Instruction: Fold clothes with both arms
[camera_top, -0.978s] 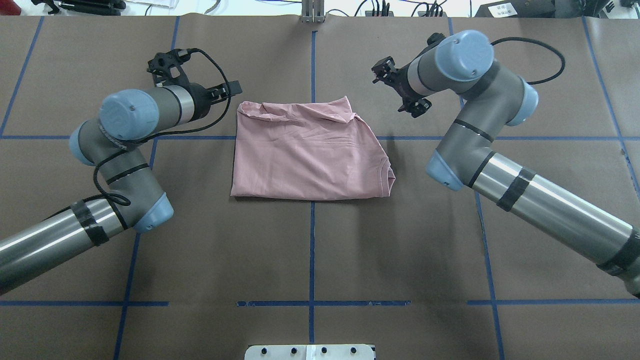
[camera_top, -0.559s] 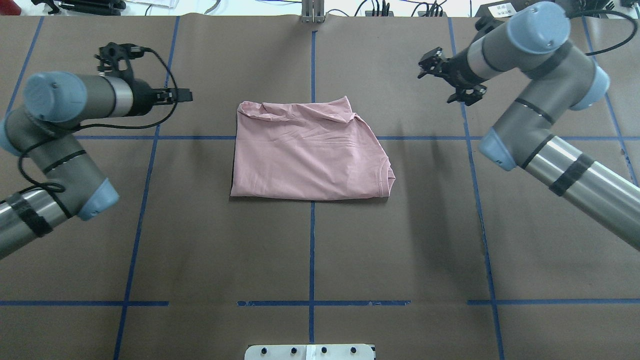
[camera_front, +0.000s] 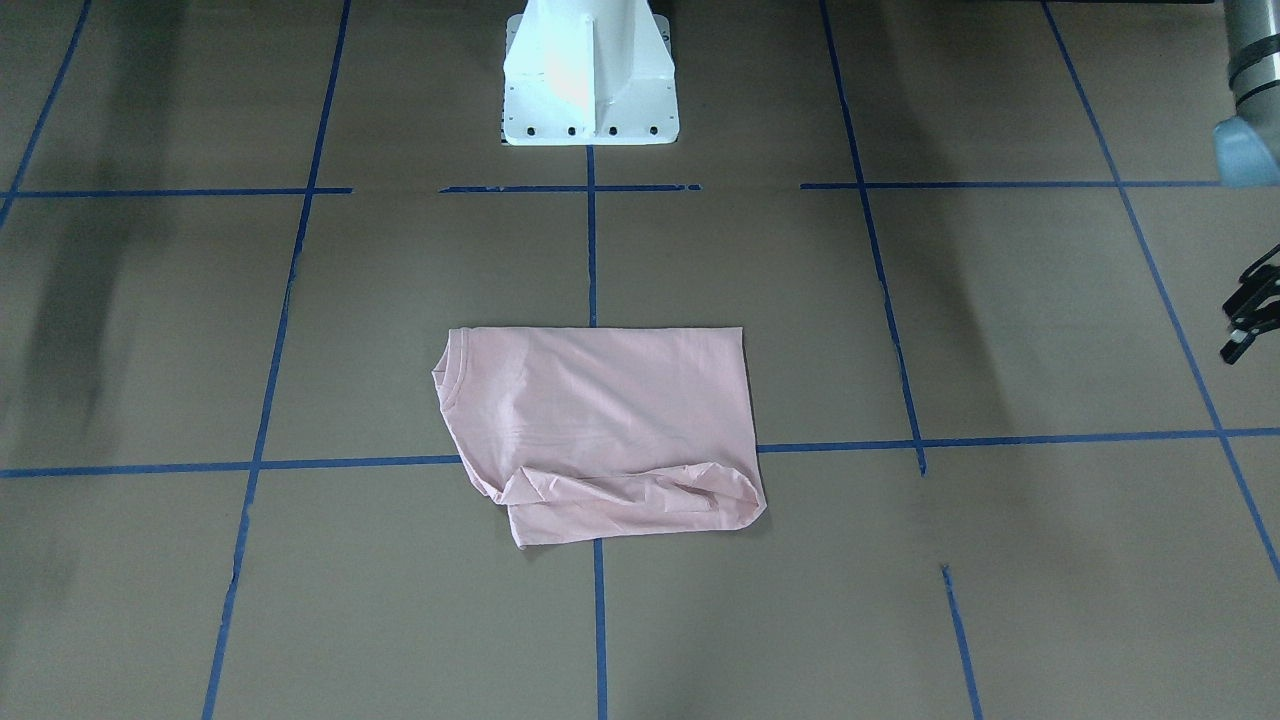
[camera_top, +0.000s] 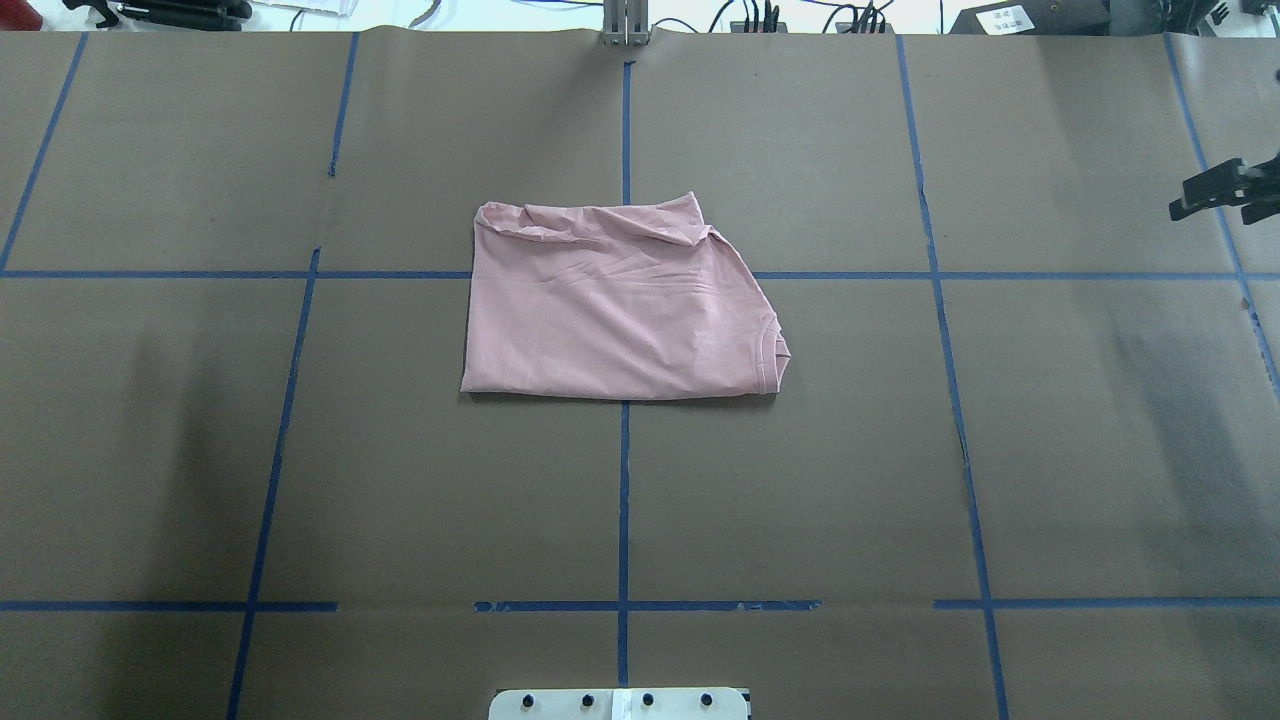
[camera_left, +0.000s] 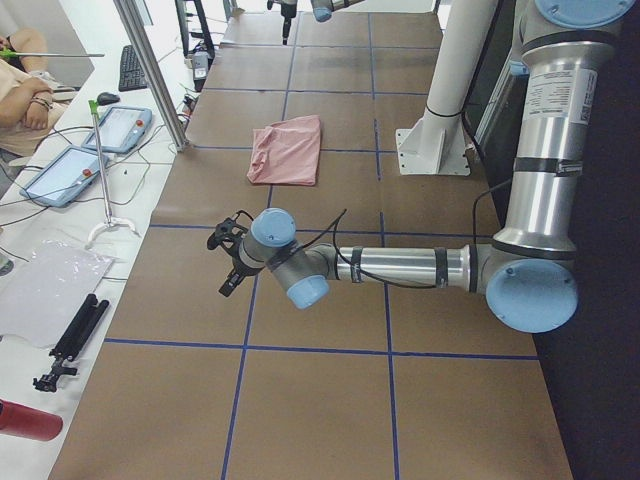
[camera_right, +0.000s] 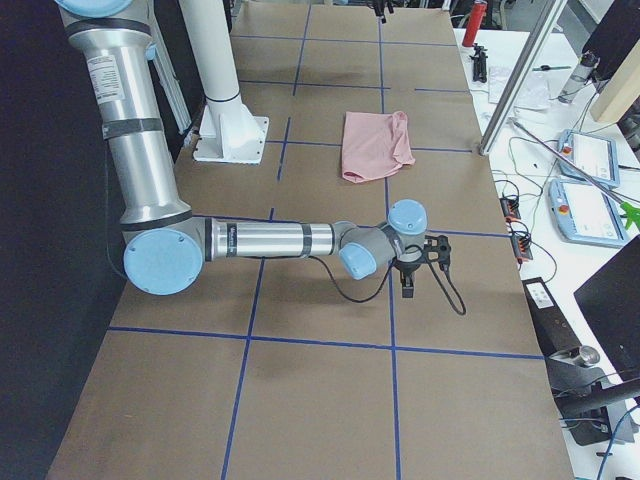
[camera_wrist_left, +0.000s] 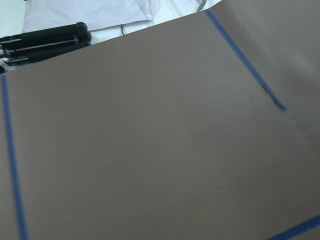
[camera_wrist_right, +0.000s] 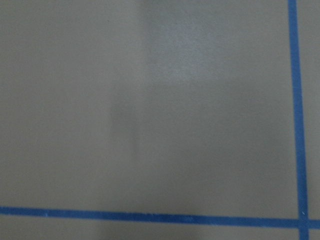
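Jaws, open or closed I cannot tell, hang clear at three and nine o'clock of the folded pale pink fabric T-shirt (camera_top: 615, 310); folding looks done.

brown table (camera_top: 800, 480), blue tape grid (camera_top: 623, 500) | white pedestal (camera_front: 590, 90) | tablet (camera_left: 118, 128), keyboard (camera_left: 132, 67), black tripod (camera_left: 75, 335) on white bench (camera_left: 150, 195)

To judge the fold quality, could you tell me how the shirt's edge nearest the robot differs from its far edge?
The near edge of the T-shirt lies straight and flat; the far edge is rumpled into a loose ridge. The near edge reaches the collar on the robot's right; the far edge stops shorter. Both are the same pale pink.
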